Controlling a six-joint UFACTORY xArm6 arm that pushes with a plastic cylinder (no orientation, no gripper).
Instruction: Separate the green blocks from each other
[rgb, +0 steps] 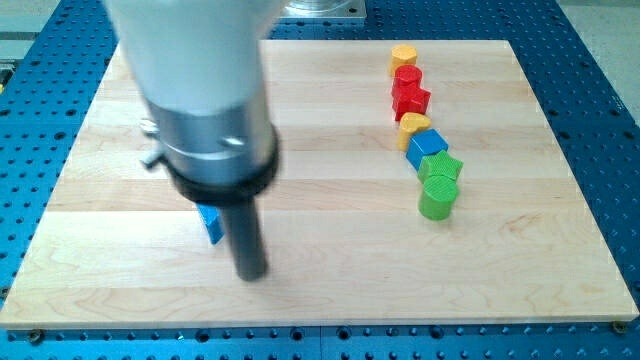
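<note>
A robotics lab: wooden board (330, 290) bolted on a blue perforated bench (600, 90), machine-mounted rod

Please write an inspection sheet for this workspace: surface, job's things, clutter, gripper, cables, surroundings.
Surface: wooden board, flat, no damage seen.
Job's things: green star block and green cylinder, touching, at the bottom end of a chain on the view's right.
Clutter: in the same chain, yellow block, two red blocks, another yellow block, blue block; a second blue block beside the rod.
Gripper: none; my tip stands far left of the green blocks, touching neither.
Cables: nothing seen.
Surroundings: blue perforated table.
</note>
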